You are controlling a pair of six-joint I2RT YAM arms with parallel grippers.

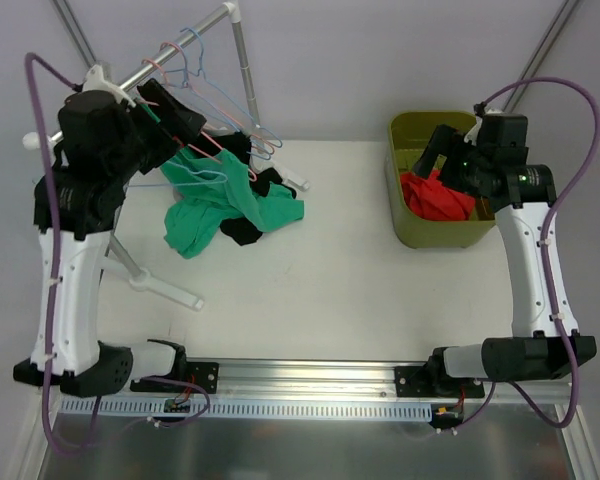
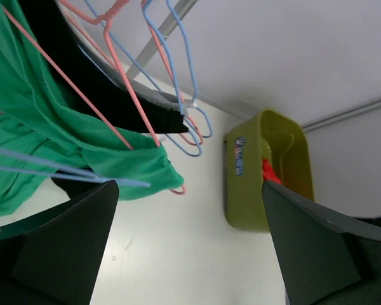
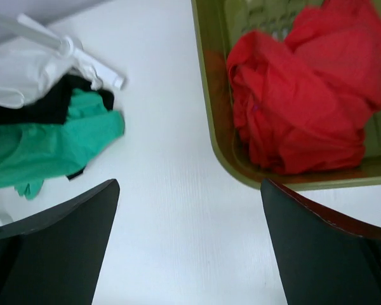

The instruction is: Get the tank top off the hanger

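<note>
From above, we see the left gripper up by the rack and the right gripper over the bin. Left wrist: 2 fingers spread wide, nothing between them, and a green garment draped on a pink hanger. Right wrist: jaws wide apart and empty, and the red tank top lies crumpled in the bin.
</note>
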